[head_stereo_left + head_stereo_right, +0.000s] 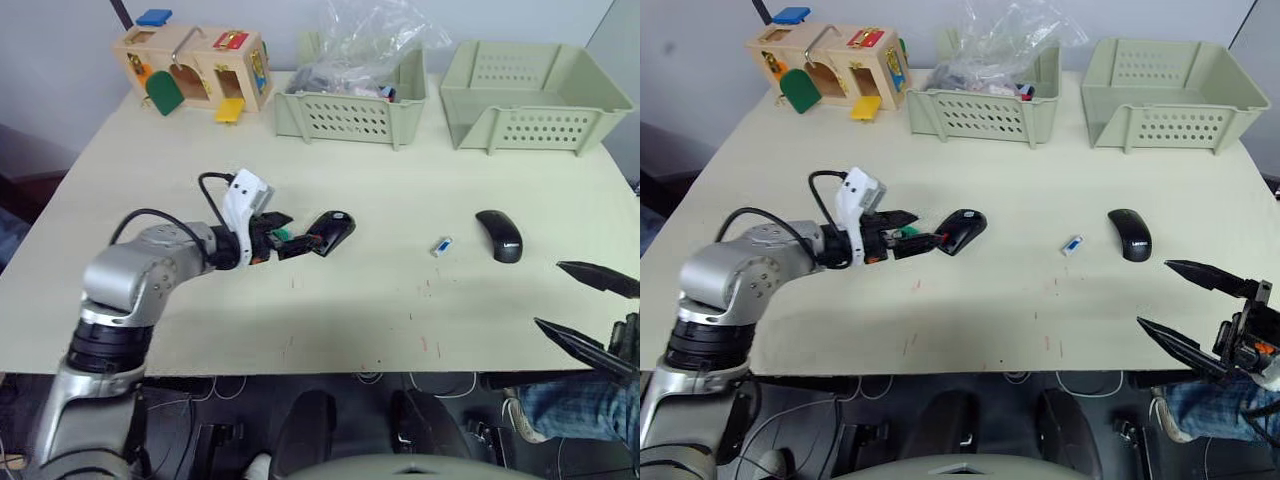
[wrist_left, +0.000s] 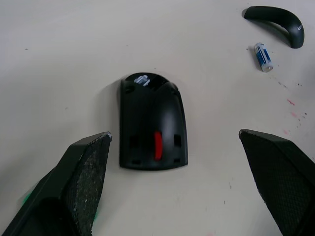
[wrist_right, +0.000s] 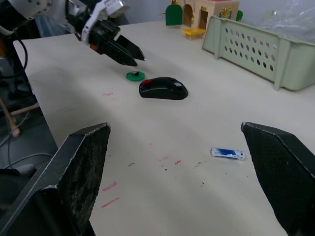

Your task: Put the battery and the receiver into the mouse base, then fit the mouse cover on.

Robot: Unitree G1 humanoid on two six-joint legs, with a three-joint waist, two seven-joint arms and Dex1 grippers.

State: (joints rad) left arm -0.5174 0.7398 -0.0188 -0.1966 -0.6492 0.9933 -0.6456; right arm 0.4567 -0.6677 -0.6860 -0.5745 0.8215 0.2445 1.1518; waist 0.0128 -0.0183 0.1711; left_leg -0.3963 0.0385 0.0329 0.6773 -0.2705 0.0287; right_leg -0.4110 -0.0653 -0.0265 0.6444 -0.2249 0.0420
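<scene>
Two jaws spread on each gripper. Left gripper (image 1: 300, 243) points at mouse base (image 1: 333, 231), frame centre on the surface; right gripper (image 1: 585, 311) lower right (partly cropped). Mouse cover (image 1: 499, 235) right; battery (image 1: 441, 246) label unreadable.

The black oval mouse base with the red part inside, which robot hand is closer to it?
Left. The left hand is open right beside the black oval mouse base; the right hand, open, sits far off at the table's near edge.

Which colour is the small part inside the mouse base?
Red. It is a small strip inside the black mouse base, seen best in the left wrist view.
</scene>
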